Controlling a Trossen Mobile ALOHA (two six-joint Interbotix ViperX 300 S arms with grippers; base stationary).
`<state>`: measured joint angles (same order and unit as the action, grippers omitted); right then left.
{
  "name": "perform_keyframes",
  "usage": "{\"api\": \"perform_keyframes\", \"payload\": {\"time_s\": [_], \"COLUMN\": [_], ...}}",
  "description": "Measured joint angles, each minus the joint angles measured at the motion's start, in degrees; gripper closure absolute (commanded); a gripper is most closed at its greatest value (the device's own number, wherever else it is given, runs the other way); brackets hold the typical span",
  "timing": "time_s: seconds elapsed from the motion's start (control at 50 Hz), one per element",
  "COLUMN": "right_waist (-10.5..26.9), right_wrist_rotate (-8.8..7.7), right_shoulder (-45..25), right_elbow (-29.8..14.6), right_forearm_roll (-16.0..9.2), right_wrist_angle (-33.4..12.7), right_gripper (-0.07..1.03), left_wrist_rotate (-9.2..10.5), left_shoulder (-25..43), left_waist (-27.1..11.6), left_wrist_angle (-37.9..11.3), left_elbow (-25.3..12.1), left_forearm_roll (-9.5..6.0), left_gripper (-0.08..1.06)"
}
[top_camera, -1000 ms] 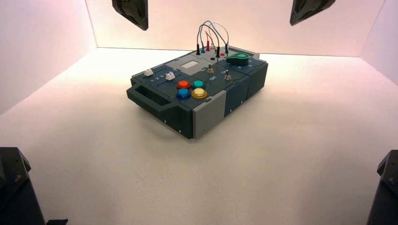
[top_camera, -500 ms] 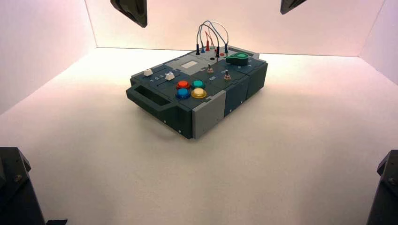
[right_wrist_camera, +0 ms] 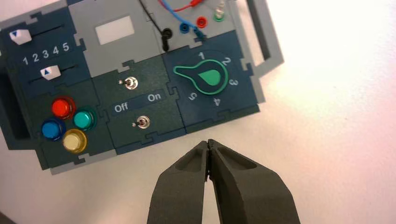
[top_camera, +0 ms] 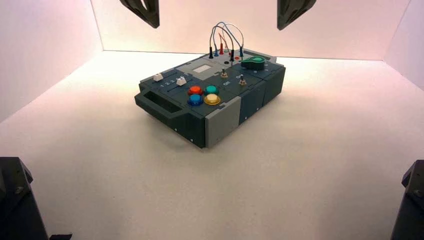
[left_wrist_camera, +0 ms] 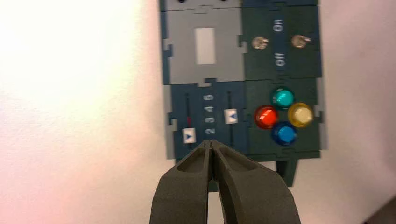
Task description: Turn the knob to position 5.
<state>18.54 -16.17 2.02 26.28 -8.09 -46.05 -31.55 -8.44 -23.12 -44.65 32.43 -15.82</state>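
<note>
Since the earlier frames the right end effector (top_camera: 296, 11) has slid inward along the top of the high view, toward the space above the box's far end, while the left end effector (top_camera: 142, 10) has barely shifted and the box (top_camera: 210, 100) has not moved on the worktop (top_camera: 300, 175). In that view the knob (top_camera: 253, 62) sits at the box's far right corner, beside the wires (top_camera: 226, 37), with both arms high and well clear of it. In the left wrist view the left end effector (left_wrist_camera: 212, 145) has its tips pressed together, hanging over the slider end of the box. In the right wrist view the right end effector (right_wrist_camera: 208, 144) is likewise closed and empty, and the knob (right_wrist_camera: 205, 77) lies untouched, its tip aimed between the 1 and the 5. The turn appears not yet begun; approach, grasp and rotation all remain.
</note>
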Motion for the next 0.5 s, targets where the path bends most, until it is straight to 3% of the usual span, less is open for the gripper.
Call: {"api": "perform_keyframes", "payload": {"time_s": [0.1, 0.22, 0.32, 0.42, 0.5], "right_waist": [-0.09, 0.09, 0.7, 1.67, 2.64], "right_wrist_rotate": [-0.35, -1.14, -2.2, -2.99, -3.69], "right_shoulder": [-1.41, -3.16, -5.1, -6.68, -7.82], "right_elbow": [-0.18, -0.79, -1.85, -2.81, -3.69], "right_forearm_roll": [0.0, -0.09, -0.09, 0.0, 0.0], "right_wrist_angle": [0.97, 1.67, 2.02, 2.46, 3.08], "right_gripper": [0.98, 0.98, 0.98, 0.98, 0.98], "left_wrist_rotate": [-3.34, -10.37, -13.8, -14.5, -14.5], "left_shoulder": [-0.35, -2.29, -3.43, -3.69, -3.69], "left_waist": [-0.09, -0.18, -0.26, -0.26, -0.26], "left_wrist_angle": [-0.18, 0.0, 0.35, 0.35, 0.44], "left_elbow": [0.0, 0.09, 0.44, 0.79, 0.97], "left_forearm_roll": [-3.16, -9.76, -13.62, -14.94, -15.03], "left_gripper": [1.01, 1.01, 1.01, 1.01, 1.01]}}
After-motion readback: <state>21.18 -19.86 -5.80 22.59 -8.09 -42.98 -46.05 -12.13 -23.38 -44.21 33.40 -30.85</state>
